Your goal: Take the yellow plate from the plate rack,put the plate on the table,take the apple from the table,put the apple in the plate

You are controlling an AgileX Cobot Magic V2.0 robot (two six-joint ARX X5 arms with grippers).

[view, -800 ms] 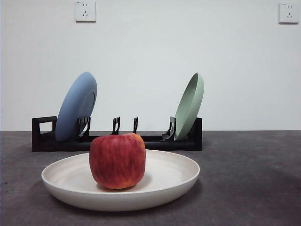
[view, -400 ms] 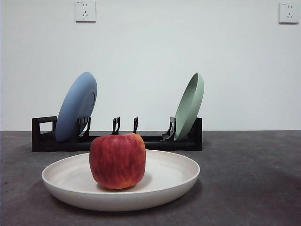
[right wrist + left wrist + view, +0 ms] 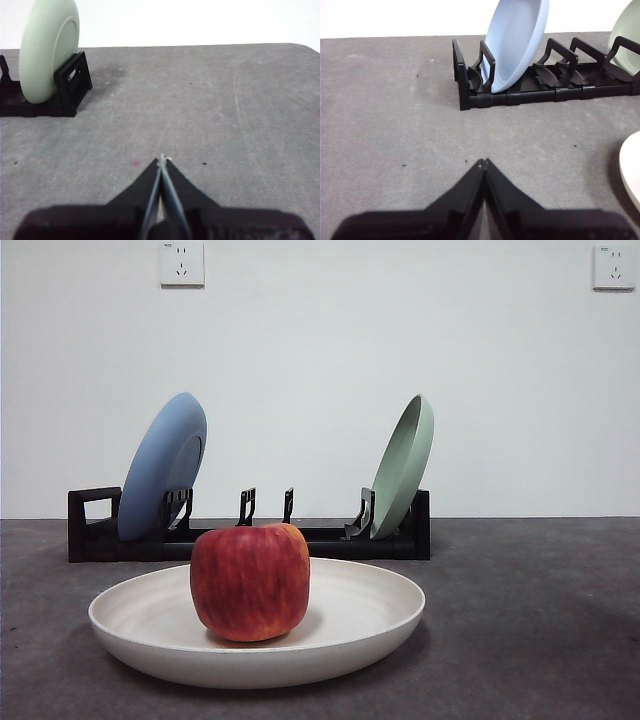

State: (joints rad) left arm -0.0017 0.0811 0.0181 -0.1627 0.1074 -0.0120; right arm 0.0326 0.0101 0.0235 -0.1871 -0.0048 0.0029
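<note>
Apple (image 3: 250,581): upright, centre of yellow plate (image 3: 375,625).
Yellow plate: flat on tabletop (image 3: 530,620), in front of plate rack (image 3: 90,535).
Rack contents: blue plate (image 3: 160,465) one end, pale green plate (image 3: 403,465) other end; mid slots vacant.
Left end effector (image 3: 483,162): pinched together, nothing held, over bare tabletop nr rack.
Right end effector (image 3: 161,160): same, nr green plate end.

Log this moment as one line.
apple in yellow plate | plate on table | left gripper shut, empty | right gripper shut, empty

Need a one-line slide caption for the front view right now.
Apple resting in the yellow plate on the table, plate rack behind.
</note>
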